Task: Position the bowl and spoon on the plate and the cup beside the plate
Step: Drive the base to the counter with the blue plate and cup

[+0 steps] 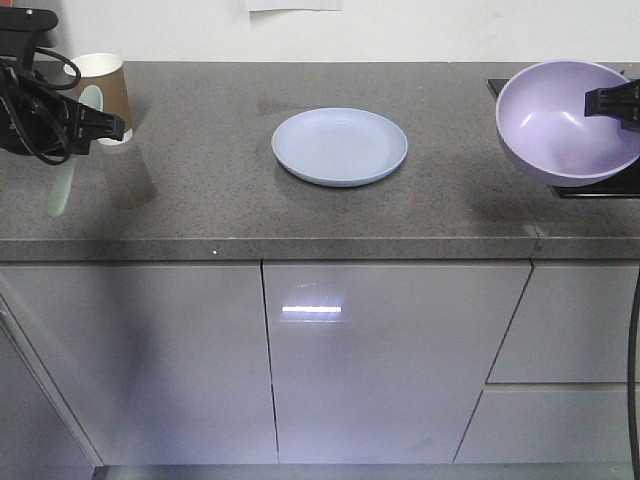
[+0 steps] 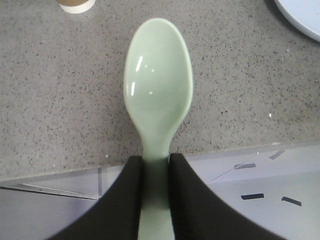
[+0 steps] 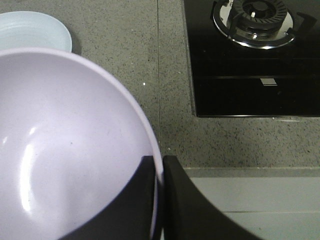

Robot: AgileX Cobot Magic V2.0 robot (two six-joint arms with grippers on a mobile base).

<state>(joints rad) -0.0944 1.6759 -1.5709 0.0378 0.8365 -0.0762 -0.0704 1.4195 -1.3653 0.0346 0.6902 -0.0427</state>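
Left wrist: my left hand (image 2: 156, 161) pinches the glossy spoon (image 2: 158, 90) over the speckled bench (image 2: 60, 100); right wrist: my right hand (image 3: 160, 164) clamps the rim of the smooth bowl (image 3: 65, 140) near the black stove (image 3: 240, 85).

Readable text: none in any view.
Hob (image 3: 225, 97): a small pale rectangular mark (image 3: 268, 81) sits on its black glass front, too small to read.
Sheet on the wall (image 1: 295, 5): white, only its lower edge shows, with no writing on that part.
Cup (image 1: 114, 80): the brown wall is plain where it shows.
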